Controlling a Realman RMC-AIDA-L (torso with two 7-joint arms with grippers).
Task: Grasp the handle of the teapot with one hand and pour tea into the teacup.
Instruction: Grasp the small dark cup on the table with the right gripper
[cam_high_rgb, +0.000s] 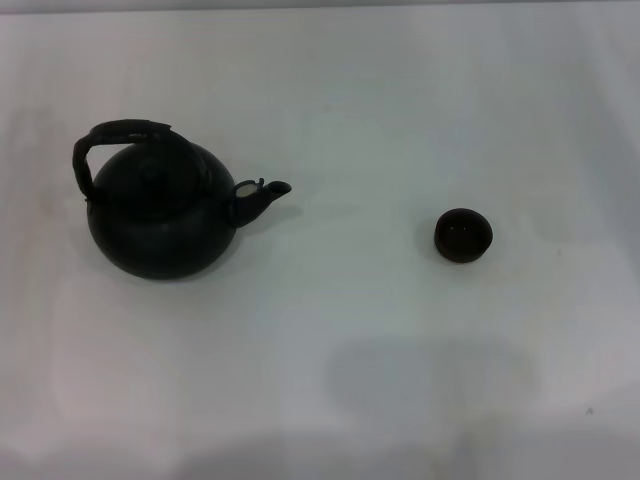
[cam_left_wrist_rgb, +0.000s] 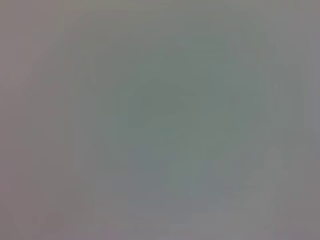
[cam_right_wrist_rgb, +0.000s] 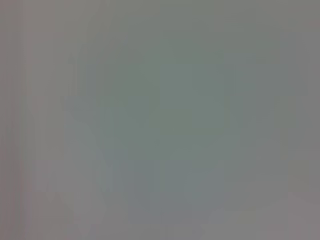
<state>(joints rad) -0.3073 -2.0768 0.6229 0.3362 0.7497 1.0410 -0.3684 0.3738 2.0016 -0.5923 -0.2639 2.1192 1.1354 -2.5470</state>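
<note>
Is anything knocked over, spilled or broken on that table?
Nothing stands out. The teapot stands upright on the white table, lid on, its handle arched over the top and the spout pointing toward the teacup, which sits upright well apart from it. No spill shows. Neither gripper is in view.

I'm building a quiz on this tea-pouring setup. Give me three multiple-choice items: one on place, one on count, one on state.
1. Where does the teapot stand relative to the teacup?
A. to its left
B. to its right
C. on top of it

2. How many cups are on the table?
A. three
B. two
C. one

3. The handle is:
A. gripped
B. untouched
C. broken off

Answers: 1 A, its spout points across at the cup; 2 C, only one cup shows; 3 B, no gripper appears in any view.
</note>
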